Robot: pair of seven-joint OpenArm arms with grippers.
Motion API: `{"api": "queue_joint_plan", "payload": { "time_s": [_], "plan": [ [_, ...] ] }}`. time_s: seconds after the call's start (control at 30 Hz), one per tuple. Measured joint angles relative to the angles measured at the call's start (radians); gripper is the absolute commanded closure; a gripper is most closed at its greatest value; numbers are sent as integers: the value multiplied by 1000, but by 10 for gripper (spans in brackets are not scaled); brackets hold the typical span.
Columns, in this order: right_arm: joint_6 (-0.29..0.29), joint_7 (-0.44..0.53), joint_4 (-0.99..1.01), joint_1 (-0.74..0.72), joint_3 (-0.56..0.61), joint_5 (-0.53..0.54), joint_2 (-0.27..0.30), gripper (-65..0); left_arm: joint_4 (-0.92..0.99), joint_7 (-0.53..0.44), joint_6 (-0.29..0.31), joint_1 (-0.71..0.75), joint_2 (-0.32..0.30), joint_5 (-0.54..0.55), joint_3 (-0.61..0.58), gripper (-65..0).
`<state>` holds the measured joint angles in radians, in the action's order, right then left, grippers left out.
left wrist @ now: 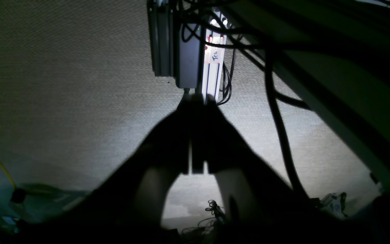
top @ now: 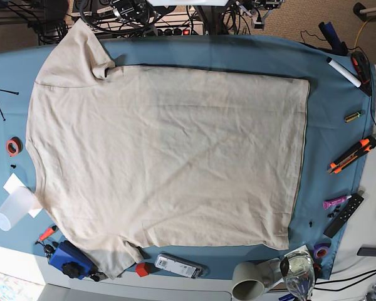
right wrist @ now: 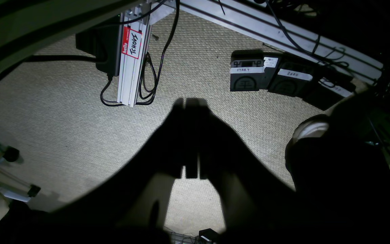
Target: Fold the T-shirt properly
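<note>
The soft, faintly creased beige T-shirt (top: pixel 169 157) lies flat on teal cloth (top: pixel 338 106), while both clenched grippers (left wrist: pixel 196 101) (right wrist: pixel 191 101) hang empty over woven carpet.

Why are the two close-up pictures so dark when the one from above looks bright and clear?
In the left wrist view the left claw is a black backlit shape over a lit patch of carpet, corners dim and curved. The right wrist view shows the right claw likewise. The base view is evenly lit, and the T-shirt looks sharp.

Dark, silhouetted fingers (left wrist: pixel 168 142) on the left gripper (left wrist: pixel 196 100) and right gripper (right wrist: pixel 191 101), broad-based, tapering tipward.
</note>
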<state>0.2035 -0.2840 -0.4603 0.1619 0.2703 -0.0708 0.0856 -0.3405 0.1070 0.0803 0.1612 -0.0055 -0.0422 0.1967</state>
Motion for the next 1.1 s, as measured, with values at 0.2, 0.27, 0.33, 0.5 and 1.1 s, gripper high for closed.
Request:
{"api": "queue_joint_plan", "payload": {
  "time_s": [0.2, 0.27, 0.33, 0.5, 1.1],
  "plan": [
    [0, 0, 0, 2, 0, 0, 0, 0, 0, 0, 0, 0, 0, 0, 0, 0],
    [0, 0, 0, 2, 0, 0, 0, 0, 0, 0, 0, 1, 0, 0, 0, 0],
    [0, 0, -1, 2, 0, 0, 0, 0, 0, 0, 0, 2, 0, 0, 0, 0],
    [0, 0, -1, 2, 0, 0, 0, 0, 0, 0, 0, 2, 0, 0, 0, 0],
    [0, -117, -261, 188, 0, 20, 102, 0, -231, 101, 3, 168, -57, 62, -1, 0]
  ]
}}
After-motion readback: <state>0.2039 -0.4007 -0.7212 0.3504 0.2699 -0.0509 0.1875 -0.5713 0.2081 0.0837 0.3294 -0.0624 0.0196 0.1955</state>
